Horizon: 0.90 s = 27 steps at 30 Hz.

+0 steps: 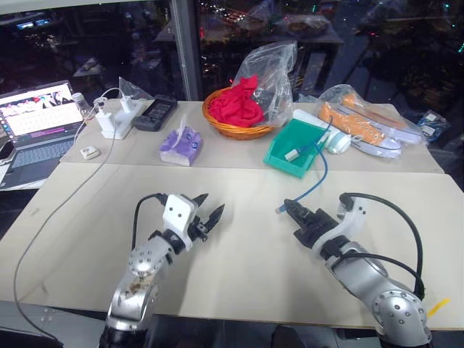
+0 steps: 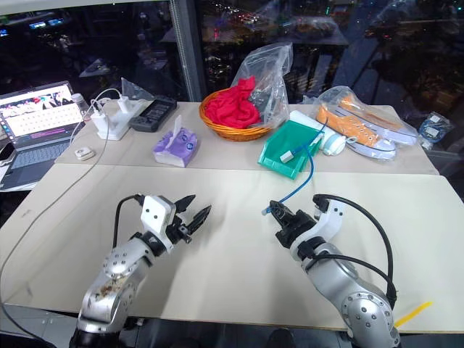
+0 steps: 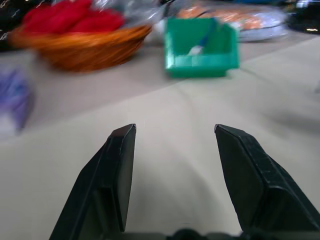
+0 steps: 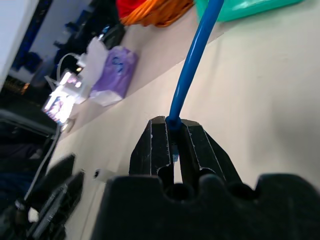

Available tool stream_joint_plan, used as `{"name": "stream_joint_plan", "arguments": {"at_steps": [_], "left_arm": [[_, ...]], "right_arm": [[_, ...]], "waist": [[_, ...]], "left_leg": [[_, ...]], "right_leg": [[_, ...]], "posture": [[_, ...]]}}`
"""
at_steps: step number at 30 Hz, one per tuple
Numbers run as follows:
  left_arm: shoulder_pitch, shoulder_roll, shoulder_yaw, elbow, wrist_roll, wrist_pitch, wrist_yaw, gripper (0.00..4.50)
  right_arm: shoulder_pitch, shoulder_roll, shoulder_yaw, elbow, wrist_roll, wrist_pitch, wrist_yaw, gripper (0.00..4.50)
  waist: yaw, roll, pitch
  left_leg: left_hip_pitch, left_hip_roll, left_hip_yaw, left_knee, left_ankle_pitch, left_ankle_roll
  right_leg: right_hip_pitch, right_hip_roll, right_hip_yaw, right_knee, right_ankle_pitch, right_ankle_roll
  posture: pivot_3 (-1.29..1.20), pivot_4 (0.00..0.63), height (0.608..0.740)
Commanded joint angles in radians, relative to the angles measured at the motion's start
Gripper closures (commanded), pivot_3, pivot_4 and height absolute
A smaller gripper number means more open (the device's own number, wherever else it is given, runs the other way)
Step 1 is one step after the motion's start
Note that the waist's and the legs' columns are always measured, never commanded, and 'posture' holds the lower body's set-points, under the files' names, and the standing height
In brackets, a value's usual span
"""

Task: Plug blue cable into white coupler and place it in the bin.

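Right jaws (image 4: 172,131) clamp blue cable (image 1: 317,177); white coupler (image 1: 292,154) in bin (image 1: 279,158).

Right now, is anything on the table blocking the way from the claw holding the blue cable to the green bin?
Nothing visible does. The right gripper pinches the blue cable, which already runs over bare table into the bin.

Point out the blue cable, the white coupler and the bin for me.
blue cable (image 4: 192,60), right wrist view, mid-run above the fingers.
white coupler (image 1: 292,154), left eye view, its body.
bin (image 3: 200,67), left wrist view, front wall.
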<state>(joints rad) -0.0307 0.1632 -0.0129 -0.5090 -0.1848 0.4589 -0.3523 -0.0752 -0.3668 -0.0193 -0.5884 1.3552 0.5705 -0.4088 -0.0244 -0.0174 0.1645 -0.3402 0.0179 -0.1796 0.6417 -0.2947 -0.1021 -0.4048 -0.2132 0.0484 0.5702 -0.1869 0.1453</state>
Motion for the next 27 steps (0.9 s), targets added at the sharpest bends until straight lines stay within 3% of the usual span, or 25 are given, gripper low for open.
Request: {"name": "stream_joint_plan", "arguments": {"at_steps": [1,7,27], "left_arm": [[0.049,-0.006,0.042,-0.136,-0.027,0.129,0.083,1.78],[0.065,-0.004,0.041,-0.075,0.005,0.22,0.155,1.78],[-0.098,-0.086,0.039,0.306,0.036,0.108,0.241,1.78]], "right_arm": [[-0.022,0.001,-0.006,-0.014,-0.015,0.017,0.041,4.5],[-0.056,0.006,0.005,-0.002,-0.029,0.046,0.084,4.5],[-0.082,0.044,-0.028,0.0,-0.024,0.066,0.087,4.5]], "waist": [[0.004,0.0,0.0],[0.007,0.0,0.0],[0.009,0.001,0.0]], "left_leg": [[0.0,0.0,0.0,0.0,0.0,0.0],[0.001,0.0,0.0,0.0,0.0,0.0],[0.002,0.0,0.0,0.0,0.0,0.0]], "right_leg": [[0.0,0.0,0.0,0.0,0.0,0.0],[0.0,0.0,0.0,0.002,-0.001,-0.001],[0.001,0.0,-0.001,0.002,-0.001,-0.002]], "posture": [[0.0,0.15,0.74],[0.0,0.15,0.74],[0.0,0.15,0.74]]}}
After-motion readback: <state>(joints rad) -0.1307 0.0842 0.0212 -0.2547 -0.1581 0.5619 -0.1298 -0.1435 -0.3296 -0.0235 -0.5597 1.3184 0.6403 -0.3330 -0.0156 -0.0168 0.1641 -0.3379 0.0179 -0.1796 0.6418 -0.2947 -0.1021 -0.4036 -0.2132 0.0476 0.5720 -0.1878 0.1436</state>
